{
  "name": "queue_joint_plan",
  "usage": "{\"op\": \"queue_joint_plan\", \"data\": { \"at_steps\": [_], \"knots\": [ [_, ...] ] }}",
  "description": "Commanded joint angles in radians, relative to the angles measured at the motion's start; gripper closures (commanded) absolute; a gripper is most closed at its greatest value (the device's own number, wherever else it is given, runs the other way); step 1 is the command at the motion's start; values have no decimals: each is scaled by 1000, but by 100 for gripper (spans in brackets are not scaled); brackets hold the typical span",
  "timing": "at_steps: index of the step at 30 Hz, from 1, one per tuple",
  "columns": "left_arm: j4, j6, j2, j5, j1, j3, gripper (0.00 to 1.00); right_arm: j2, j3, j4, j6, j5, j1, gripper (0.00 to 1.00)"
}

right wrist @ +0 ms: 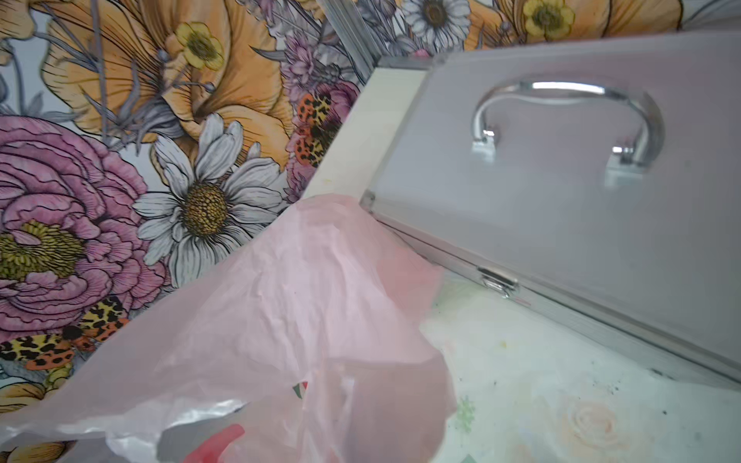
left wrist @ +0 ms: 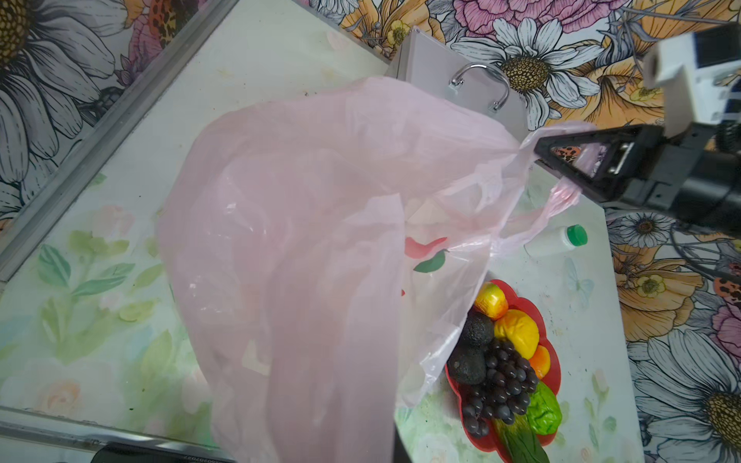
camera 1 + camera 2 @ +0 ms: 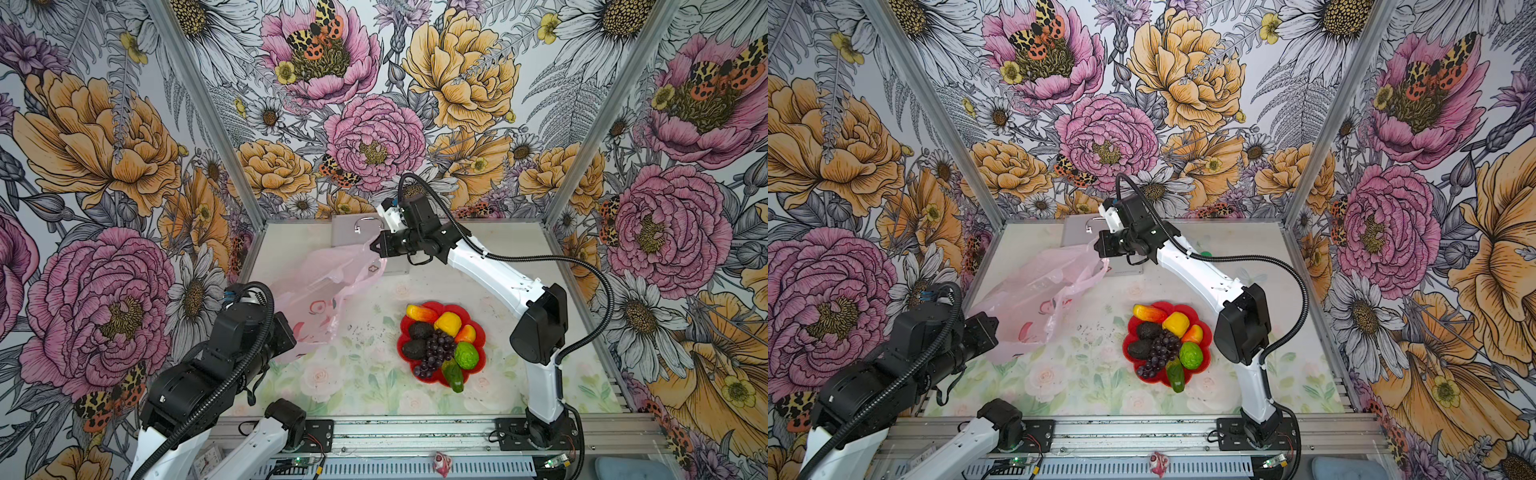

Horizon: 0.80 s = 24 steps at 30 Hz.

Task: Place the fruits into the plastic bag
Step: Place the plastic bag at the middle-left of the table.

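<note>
And there it was: the right pincer (image 2: 537,149) was clamped tight on a loop handle of the plastic bag (image 3: 328,286), jaws fully together with pink film bunched between them! From that pincer the bag stretched across, lifted above the tabletop (image 3: 365,374), to the left pincer (image 3: 296,337). That one was closed too. Its tips were buried under the film, but the bag's other end gathered right at it, so it had a grip there. Between the two pincers the bag hung slack and crinkled, with red and green prints showing through. Whether its lowest fold touched the tabletop, I could not tell.

Just beyond the right pincer, on the side away from the left one, the silver case (image 1: 561,208) lay flat with its chrome handle up. A white bottle (image 2: 555,240) with a green cap lay near the right pincer, back along its arm.

And the fruits (image 3: 420,330)? All were piled on the red plate (image 3: 481,340), well apart from both pincers, with the grape bunch (image 3: 436,353) in the middle and the lime (image 3: 466,355) just beside it.
</note>
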Motion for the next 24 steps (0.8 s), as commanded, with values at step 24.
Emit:
{"op": "queue_joint_plan", "data": {
  "at_steps": [24],
  "knots": [
    [-90,28,-42,-4,150,188,100,334,514,-9,70,-60,107,100]
  ]
}}
